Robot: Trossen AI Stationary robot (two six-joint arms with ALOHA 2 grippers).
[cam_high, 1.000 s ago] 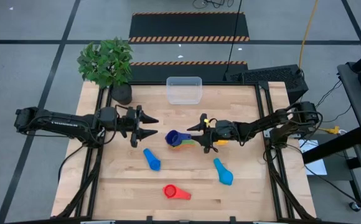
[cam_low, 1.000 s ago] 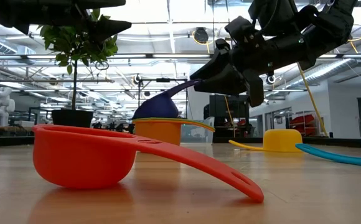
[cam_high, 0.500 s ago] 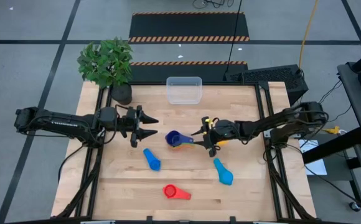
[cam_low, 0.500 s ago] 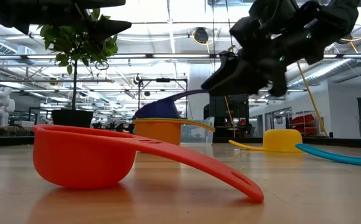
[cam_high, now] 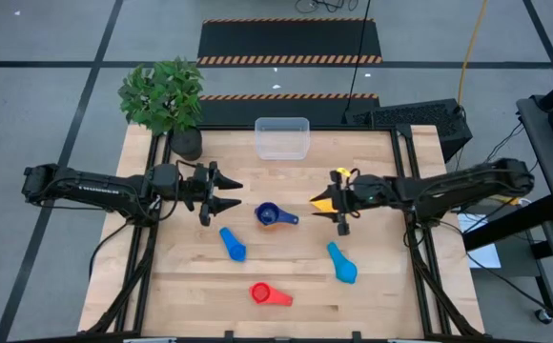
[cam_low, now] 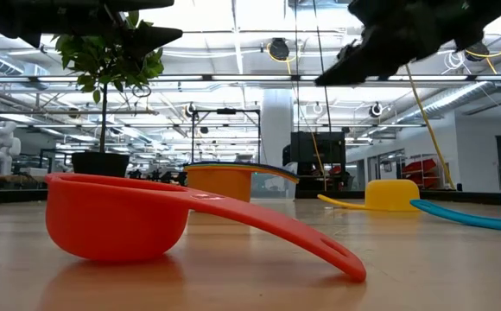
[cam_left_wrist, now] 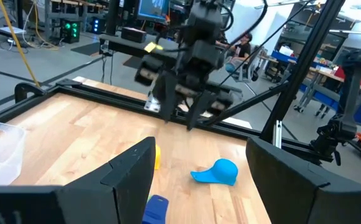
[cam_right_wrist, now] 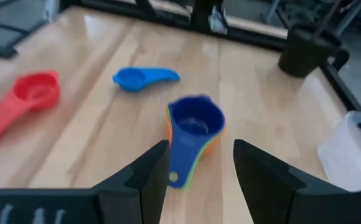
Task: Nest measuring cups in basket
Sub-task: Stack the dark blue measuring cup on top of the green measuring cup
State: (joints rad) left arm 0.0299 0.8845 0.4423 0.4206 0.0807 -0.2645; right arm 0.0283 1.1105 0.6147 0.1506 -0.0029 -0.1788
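Measuring cups (cam_high: 276, 215) nested (dark blue uppermost), right gripper (cam_high: 341, 201) beside, open-jawed

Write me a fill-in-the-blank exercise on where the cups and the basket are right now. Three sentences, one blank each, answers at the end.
1. The clear basket at the table's far edge holds ____ cups.
2. The top cup of the nested stack at the table's middle is dark ____.
3. The red cup lies alone near the table's ____ edge, with both the left gripper and the right gripper open above the table.

Missing words: no; blue; front
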